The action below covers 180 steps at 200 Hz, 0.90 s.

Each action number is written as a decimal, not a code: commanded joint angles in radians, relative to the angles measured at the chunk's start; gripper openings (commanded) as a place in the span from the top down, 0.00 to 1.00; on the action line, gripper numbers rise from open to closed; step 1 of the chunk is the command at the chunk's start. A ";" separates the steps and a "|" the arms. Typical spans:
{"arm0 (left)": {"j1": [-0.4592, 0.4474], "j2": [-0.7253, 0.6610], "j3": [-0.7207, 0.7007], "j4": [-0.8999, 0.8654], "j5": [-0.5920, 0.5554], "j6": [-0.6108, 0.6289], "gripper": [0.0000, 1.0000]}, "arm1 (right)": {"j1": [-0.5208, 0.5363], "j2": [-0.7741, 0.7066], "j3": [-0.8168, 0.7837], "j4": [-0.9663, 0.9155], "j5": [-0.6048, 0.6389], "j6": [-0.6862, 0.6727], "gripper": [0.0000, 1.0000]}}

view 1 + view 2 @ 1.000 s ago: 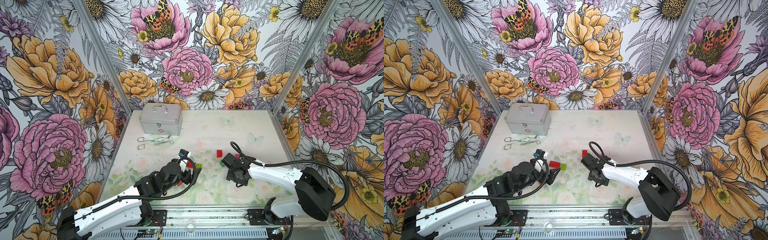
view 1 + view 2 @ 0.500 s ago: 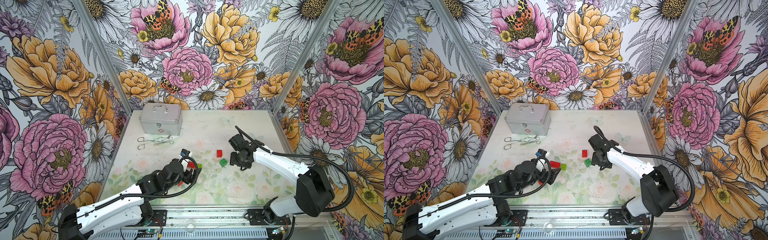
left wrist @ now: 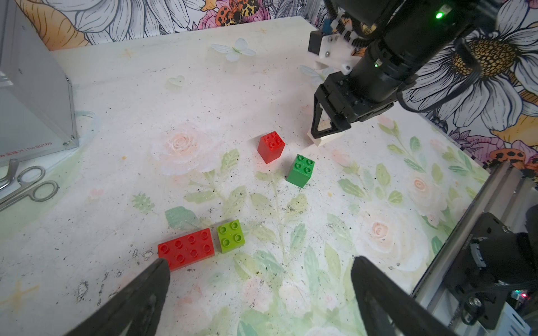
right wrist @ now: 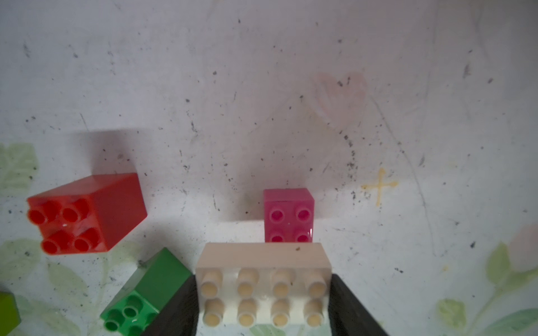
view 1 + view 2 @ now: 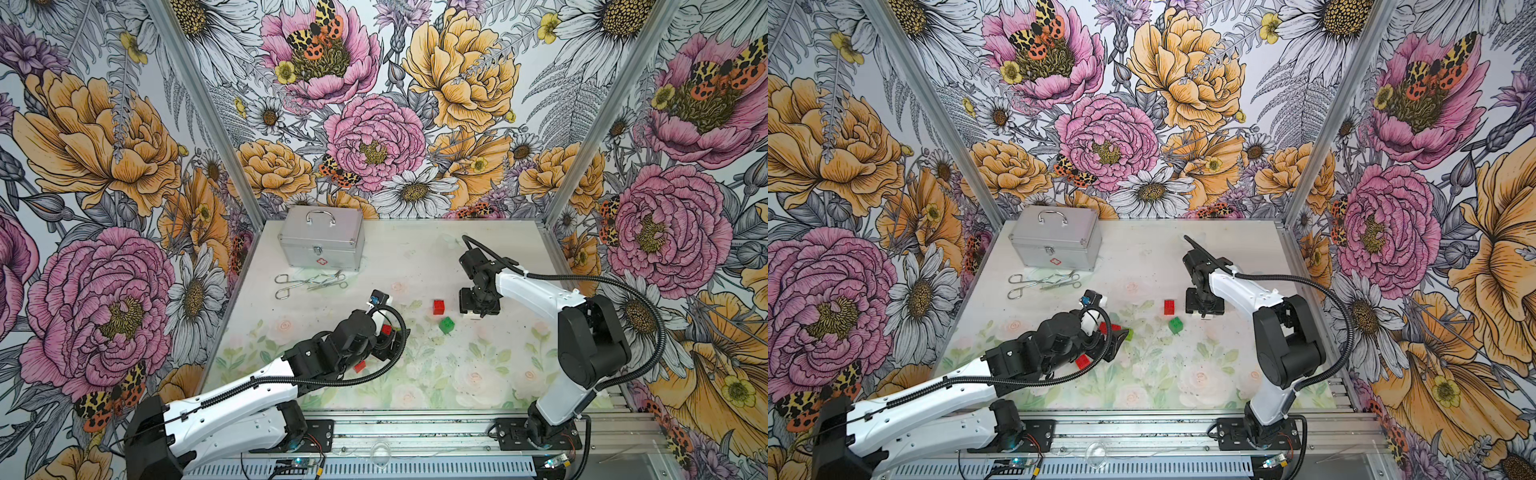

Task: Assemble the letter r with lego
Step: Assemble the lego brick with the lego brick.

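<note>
Two black right fingers point(image 4: 183, 317) squeeze the white brick point(image 4: 263, 286) by its short ends. Its long side runs from finger to finger, 9 o'clock to 3 o'clock in the top views. It looks low, on or just above the tabletop point(image 4: 262, 87).

The pink brick point(image 4: 288, 213) sits just past it, at about 12 o'clock I think, hidden under the arm from above. A small red brick point(image 5: 439, 306) lies near at 9 o'clock, and the dark green brick point(image 5: 446, 325) at 8 o'clock. The right arm is nearest to all of these.

Well apart at 8 o'clock, the left fingers point(image 3: 139, 296) hang wide open and hold nothing. They are just by the long red brick point(image 3: 186, 248) and the lime brick point(image 3: 231, 236), which lie side by side.
</note>
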 commanded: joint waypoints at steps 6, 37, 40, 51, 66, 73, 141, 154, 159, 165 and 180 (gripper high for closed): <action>0.004 0.030 0.051 0.029 0.013 0.023 0.01 | -0.005 0.026 0.052 0.028 -0.034 -0.051 0.54; 0.008 0.068 0.079 0.032 0.019 0.031 0.01 | -0.013 0.043 0.060 0.038 -0.045 -0.055 0.55; 0.009 0.070 0.080 0.033 0.019 0.031 0.01 | -0.015 0.043 0.059 0.041 -0.046 -0.055 0.55; 0.011 0.079 0.085 0.033 0.021 0.033 0.01 | -0.020 0.045 0.055 0.046 -0.051 -0.055 0.55; 0.013 0.086 0.089 0.033 0.023 0.034 0.01 | -0.025 0.045 0.043 0.058 -0.057 -0.055 0.56; 0.014 0.088 0.090 0.032 0.023 0.033 0.01 | -0.027 0.045 0.037 0.064 -0.062 -0.056 0.55; 0.014 0.082 0.087 0.033 0.026 0.025 0.01 | -0.028 0.034 0.003 0.082 -0.070 -0.049 0.56; 0.014 0.080 0.086 0.033 0.026 0.023 0.01 | -0.027 0.032 -0.003 0.083 -0.067 -0.049 0.57; 0.012 0.080 0.086 0.033 0.024 0.023 0.01 | -0.029 0.033 -0.005 0.084 -0.067 -0.050 0.56; 0.013 0.080 0.085 0.033 0.026 0.023 0.01 | -0.029 0.034 -0.006 0.085 -0.068 -0.050 0.56; 0.014 0.080 0.083 0.033 0.025 0.021 0.01 | -0.028 0.037 -0.009 0.088 -0.066 -0.049 0.56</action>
